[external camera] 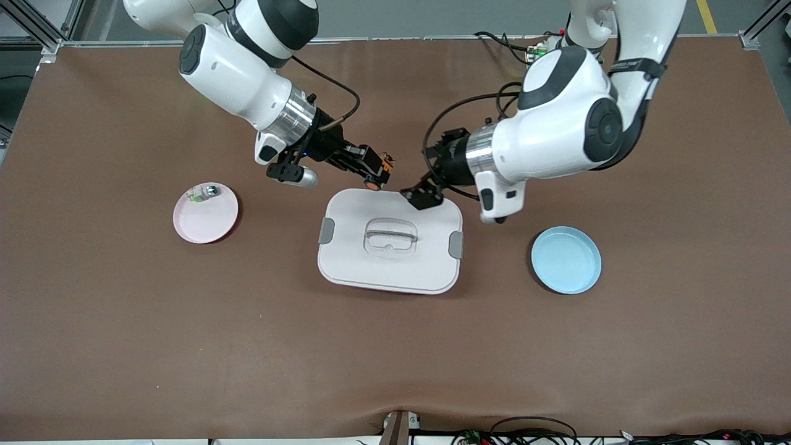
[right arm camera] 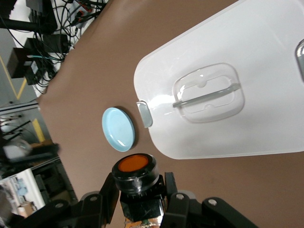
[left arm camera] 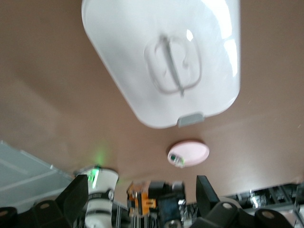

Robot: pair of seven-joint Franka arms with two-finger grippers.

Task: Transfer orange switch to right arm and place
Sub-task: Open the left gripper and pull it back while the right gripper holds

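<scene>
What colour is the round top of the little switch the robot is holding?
Orange, on the orange switch; the right wrist view shows it best.

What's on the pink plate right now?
The pink plate holds one small clear-green and silver component, at the rim farthest from the front camera. Nothing else shows on it; whatever is under the component is covered.

Left wrist view: whole frame motion-blurred; white lidded box point(left arm camera: 161, 57) cut by top edge. Small item on pink plate point(left arm camera: 189, 153), lower centre, too small to identify. Orange switch point(left arm camera: 142, 202) at bottom edge mostly hidden by gripper hardware.

Right wrist view: box lid cut by right and top edges; orange switch body cut by bottom edge, fingers point(right arm camera: 105, 204) covering its sides.

Front view: both arm bases cut by top edge; left gripper point(external camera: 422, 194) fingertips unclear against dark housing.
</scene>
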